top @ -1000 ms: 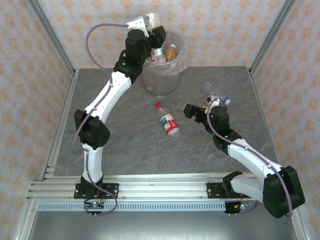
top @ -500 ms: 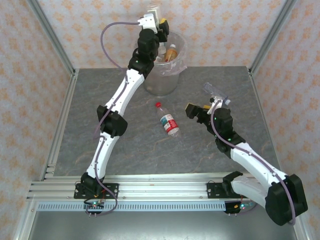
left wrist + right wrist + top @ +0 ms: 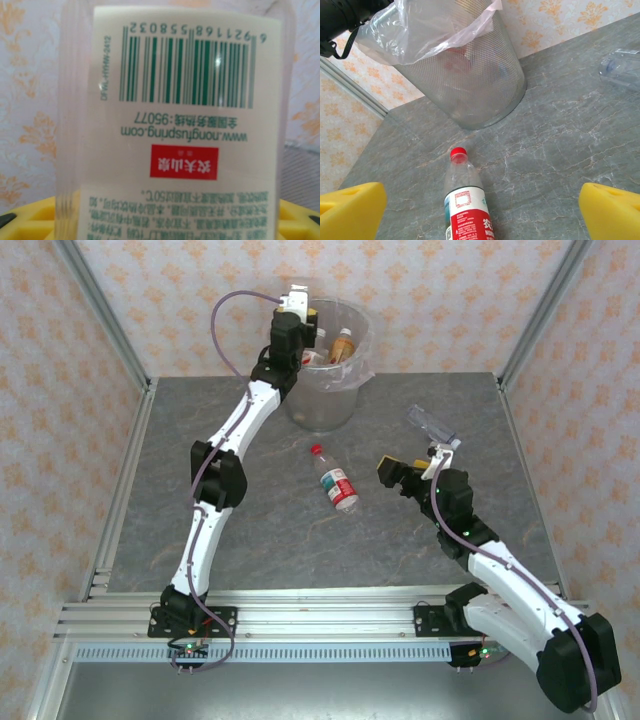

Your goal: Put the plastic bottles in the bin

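The left claw is clenched on a labelled bottle. In the wrist view its barcode label sits close against the lens, with the yellow pads on either side. Over the last second the left arm has straightened, and the claw has sunk from above the bin to its rim at about 10 o'clock. The bin itself stands at 12 o'clock on the worktop. The grip has not loosened in that time. The carry looks all but done, and I judge that letting go over the mouth is all that remains for this bottle. An amber bottle already sits inside, with others beside it that I cannot count.

At the middle of the worktop a red-capped bottle lies on its side, cap toward the bin, unmoved. The right claw, at that bottle's 3 o'clock, is released, jaws wide, gripping nothing. It has drawn back slightly toward 5 o'clock. A clear bottle lies at 2 o'clock on the worktop, just beyond this claw. Both bottles have yet to go in, so the task is only partly done.
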`<state>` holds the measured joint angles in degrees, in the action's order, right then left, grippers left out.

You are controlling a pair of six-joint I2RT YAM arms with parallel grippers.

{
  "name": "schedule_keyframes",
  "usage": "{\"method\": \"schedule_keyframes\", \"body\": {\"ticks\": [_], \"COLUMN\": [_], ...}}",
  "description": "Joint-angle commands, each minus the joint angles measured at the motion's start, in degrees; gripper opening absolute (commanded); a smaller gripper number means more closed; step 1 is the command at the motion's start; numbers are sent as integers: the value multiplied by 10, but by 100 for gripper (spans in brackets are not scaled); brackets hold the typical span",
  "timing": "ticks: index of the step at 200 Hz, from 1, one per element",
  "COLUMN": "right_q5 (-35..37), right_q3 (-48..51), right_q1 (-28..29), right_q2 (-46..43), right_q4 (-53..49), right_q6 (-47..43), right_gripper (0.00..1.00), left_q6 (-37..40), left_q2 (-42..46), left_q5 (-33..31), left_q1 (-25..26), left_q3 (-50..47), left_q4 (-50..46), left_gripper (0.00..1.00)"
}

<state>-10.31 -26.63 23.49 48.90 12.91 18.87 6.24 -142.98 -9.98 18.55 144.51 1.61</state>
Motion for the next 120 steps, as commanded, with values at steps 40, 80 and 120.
{"method": "schedule_keyframes", "body": {"ticks": [40, 80, 120], "right_q5": [18, 21, 26], "right_q3": [10, 11, 12], "right_q1": [3, 3, 3], "right_q2": [-12, -11, -11], "right_q4": [-9, -10, -9], "right_q6": [4, -3, -3], "right_gripper": [99, 99, 99], "left_q6": [33, -4, -60], "left_q2": [49, 65, 76], "left_q5": [-9, -6, 15], "left_q1": [-4, -5, -4], "left_q3": [1, 26, 62], "left_q4": [37, 0, -57], "left_gripper": [60, 92, 100]}}
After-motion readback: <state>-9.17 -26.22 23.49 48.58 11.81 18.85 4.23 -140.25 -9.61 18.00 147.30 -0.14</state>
